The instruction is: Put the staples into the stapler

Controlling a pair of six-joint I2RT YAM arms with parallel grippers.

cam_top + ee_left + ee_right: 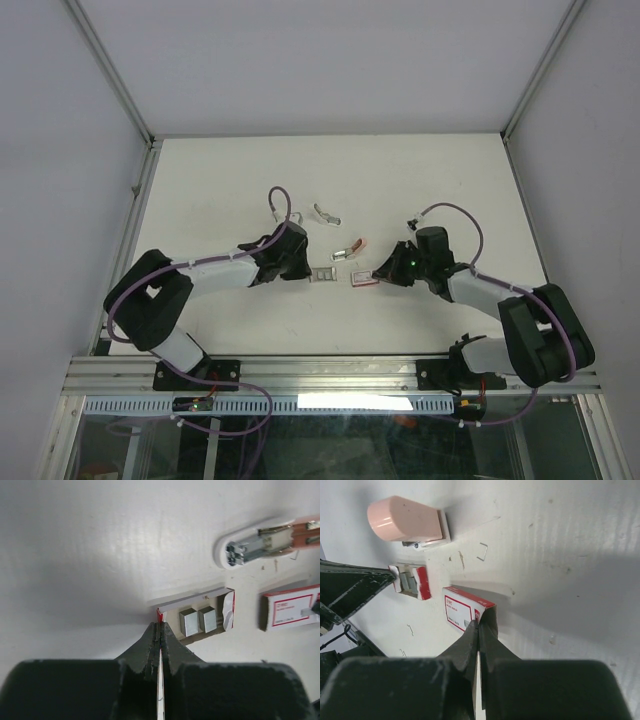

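Left gripper (pixel 160 625) clamped on the staple tray (pixel 190 599) flap, right gripper (pixel 479 622) on the box sleeve (pixel 460 611): hold level the staples (pixel 198 621) just past your fingertips (pixel 149 642).

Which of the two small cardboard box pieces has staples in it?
The open tray pinched by the left pincer: two grey staple blocks lie inside. The red-and-white sleeve in the right pincer shows only its printed label.

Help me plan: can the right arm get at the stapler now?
Probably, once freed: the stapler lies near and the path looks open, but the right gripper is shut on the red-and-white box.
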